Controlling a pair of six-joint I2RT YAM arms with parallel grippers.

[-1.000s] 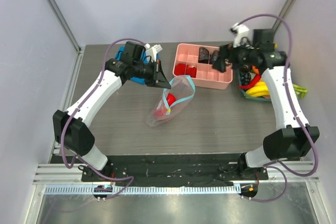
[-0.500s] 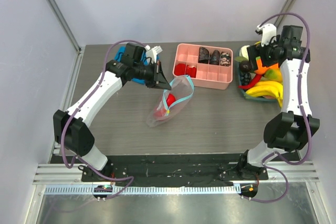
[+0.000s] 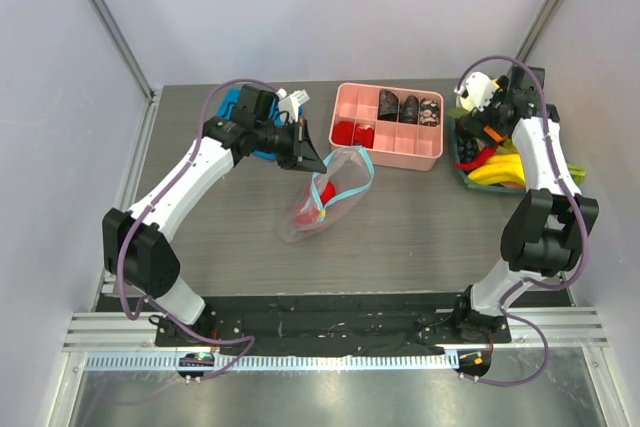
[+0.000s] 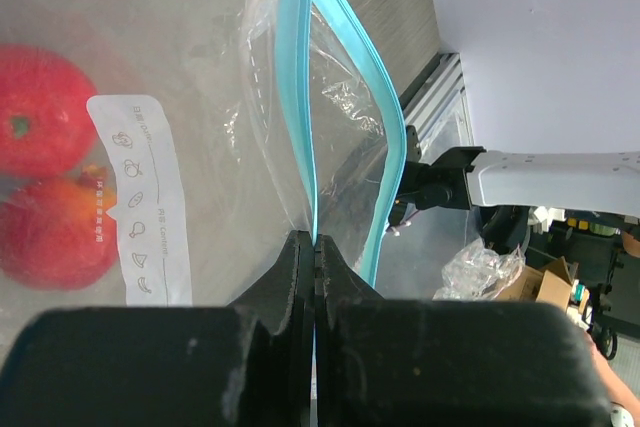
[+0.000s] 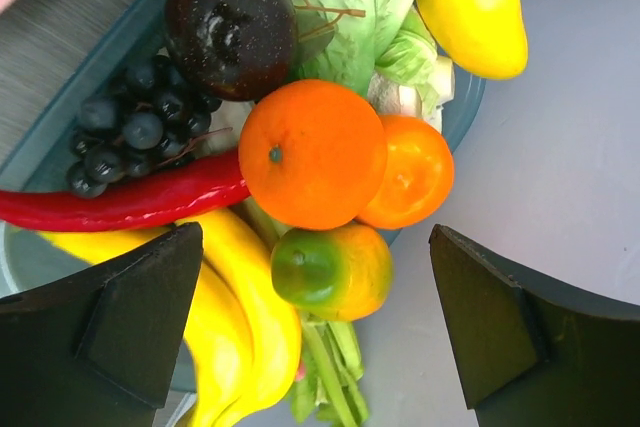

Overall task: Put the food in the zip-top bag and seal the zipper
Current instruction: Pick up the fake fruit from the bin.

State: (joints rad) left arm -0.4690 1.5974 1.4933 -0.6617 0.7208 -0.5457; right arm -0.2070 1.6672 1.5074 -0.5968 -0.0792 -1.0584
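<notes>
The clear zip-top bag (image 3: 325, 197) lies mid-table with its mouth held up. Two red round pieces (image 4: 45, 182) sit inside it beside the white label (image 4: 145, 197). My left gripper (image 3: 312, 157) is shut on the teal-blue zipper strip (image 4: 298, 97) at the mouth edge. My right gripper (image 3: 478, 119) is open and empty, above a dish (image 5: 60, 147) of food at the far right: an orange (image 5: 312, 154), a green-orange fruit (image 5: 332, 269), a banana bunch (image 5: 240, 337), a red chili (image 5: 120, 202), dark grapes (image 5: 135, 127) and a yellow fruit (image 5: 470, 7).
A pink compartment tray (image 3: 388, 127) with red and dark pieces stands at the back middle. A blue thing (image 3: 250, 132) lies under the left arm. Grey walls close in on both sides.
My right arm has swung from over the pink tray to the right, over the dish of food, still open. The left gripper and the bag have stayed where they were.
</notes>
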